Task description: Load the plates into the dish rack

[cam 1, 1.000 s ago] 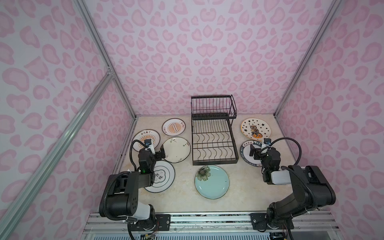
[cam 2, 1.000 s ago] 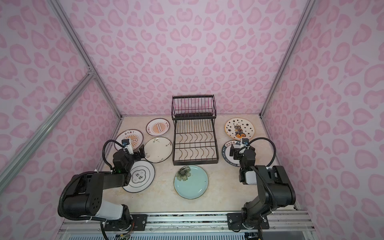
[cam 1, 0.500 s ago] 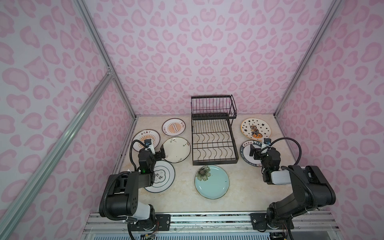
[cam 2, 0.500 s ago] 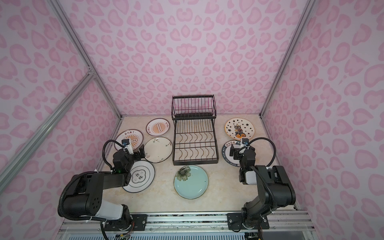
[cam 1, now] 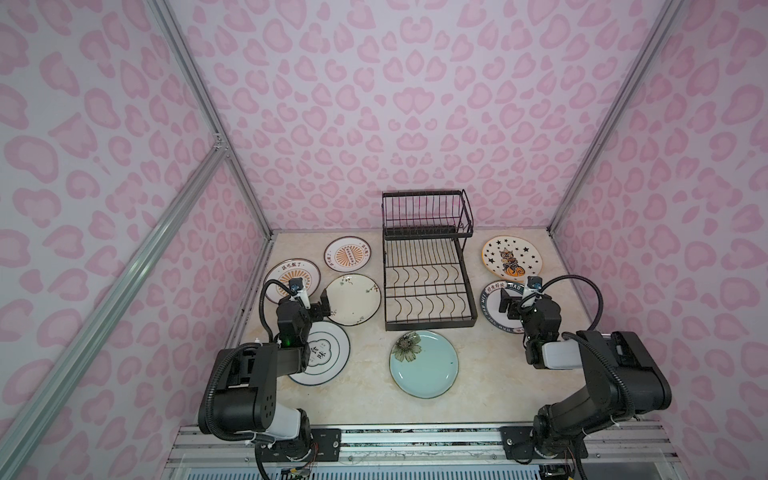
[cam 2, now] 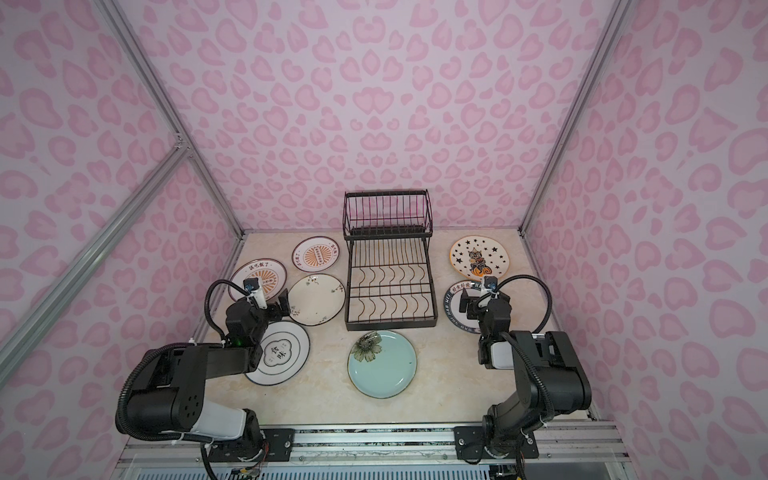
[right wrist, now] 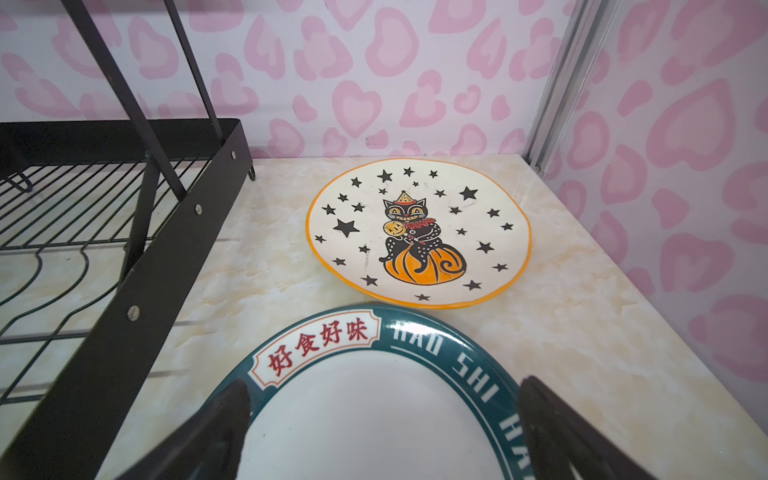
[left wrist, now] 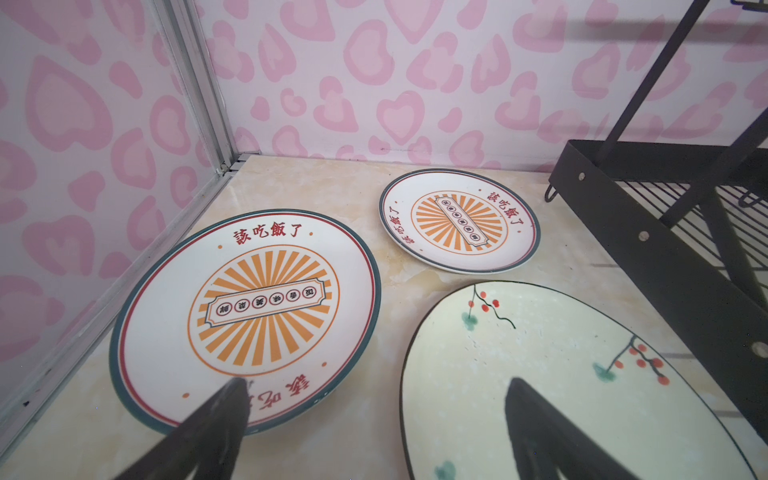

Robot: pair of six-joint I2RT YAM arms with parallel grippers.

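Left gripper [left wrist: 376, 388]: jaws spread wide, empty, poised low between a glossy round sunburst plate [left wrist: 245, 316] and a speckled cream branch plate [left wrist: 540, 374]; contact with either cannot be judged. Both lie flat on the marbled table [cam 1: 478, 374], left of the black wire rack [cam 1: 428, 291]. Right gripper [right wrist: 384, 386]: equally wide, empty, over the smooth lettered-rim plate [right wrist: 374, 432], flat beside the wavy-edged star-and-cat plate [right wrist: 419, 232].

navy-rim plate [right wrist: 374, 415]: 好食好味, HAO SHI | sunburst plate [left wrist: 245, 307]: 該吃飯了 | farther sunburst plate [left wrist: 457, 220]: 該吃飯了
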